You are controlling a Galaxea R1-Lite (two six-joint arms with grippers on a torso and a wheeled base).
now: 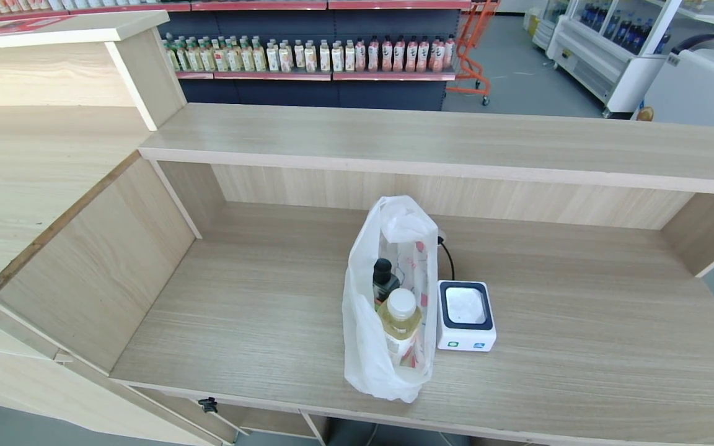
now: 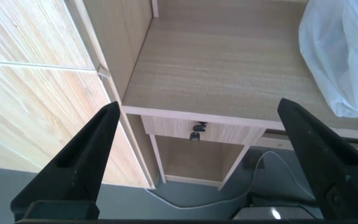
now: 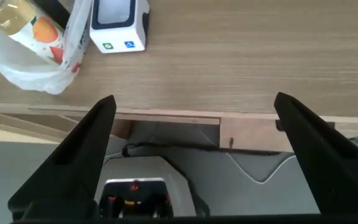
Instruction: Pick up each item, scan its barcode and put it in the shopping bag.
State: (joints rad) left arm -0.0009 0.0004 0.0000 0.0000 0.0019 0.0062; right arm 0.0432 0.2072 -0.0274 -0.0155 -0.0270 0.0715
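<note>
Counter (image 1: 580, 322), white see-through shopping bag (image 1: 366, 353) standing mid-counter, touching scanner (image 1: 465, 316) on its right, white-capped yellow bottle (image 1: 400, 319) and black-capped bottle (image 1: 383, 275) inside, left gripper (image 2: 199, 106) and right gripper (image 3: 194, 98) spread wide, empty, right wrist view adds orange label print (image 3: 45, 31)

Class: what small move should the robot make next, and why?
Likely a stop, not another pick: the black-capped bottle and white-capped bottle stand inside the shopping bag, the counter bears just that bag and the scanner, and the left gripper and right gripper hang open, empty.
</note>
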